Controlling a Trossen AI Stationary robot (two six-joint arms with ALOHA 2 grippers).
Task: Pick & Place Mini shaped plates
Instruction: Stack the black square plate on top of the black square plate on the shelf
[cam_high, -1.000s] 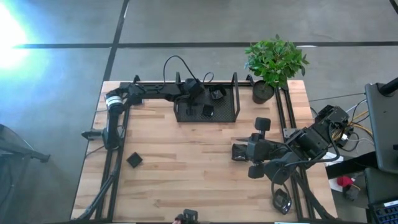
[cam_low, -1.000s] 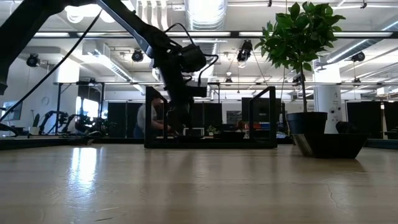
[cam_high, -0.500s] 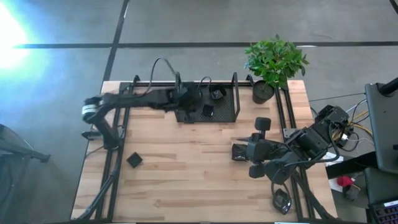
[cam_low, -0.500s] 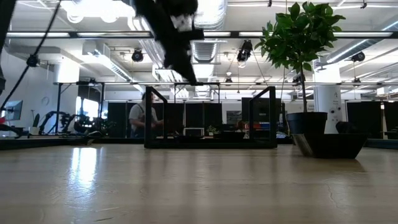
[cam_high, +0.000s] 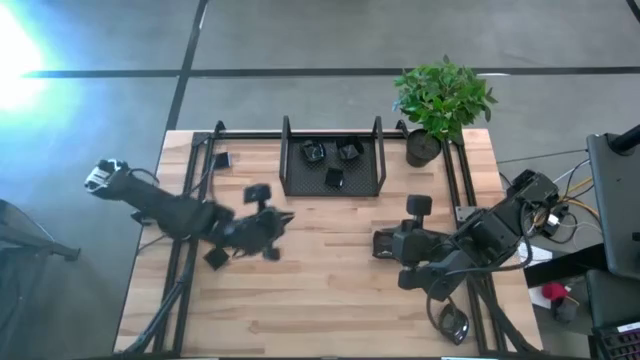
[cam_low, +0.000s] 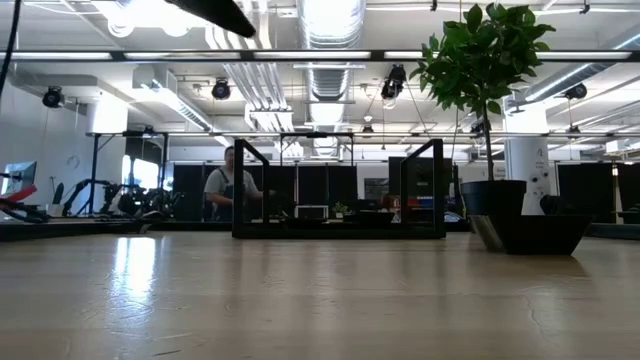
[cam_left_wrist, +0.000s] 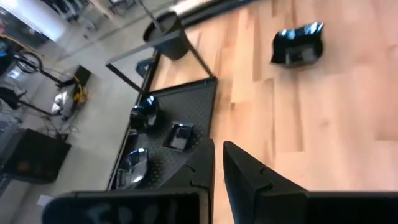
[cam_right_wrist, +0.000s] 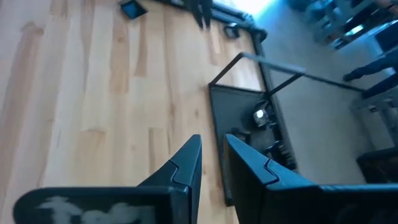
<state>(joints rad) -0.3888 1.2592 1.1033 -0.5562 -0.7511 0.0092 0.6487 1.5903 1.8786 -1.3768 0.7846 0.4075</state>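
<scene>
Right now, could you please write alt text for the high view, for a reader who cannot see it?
Seen from above, a wooden table holds a black mesh tray at its far edge with three mini shaped plates inside. The left gripper hangs over the table's left half near a lone plate; the right gripper waits at the right, well nearer than a potted plant.

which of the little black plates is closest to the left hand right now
The mini plate alone on bare wood by the left hand; the rest sit in the tray or farther off.
</scene>
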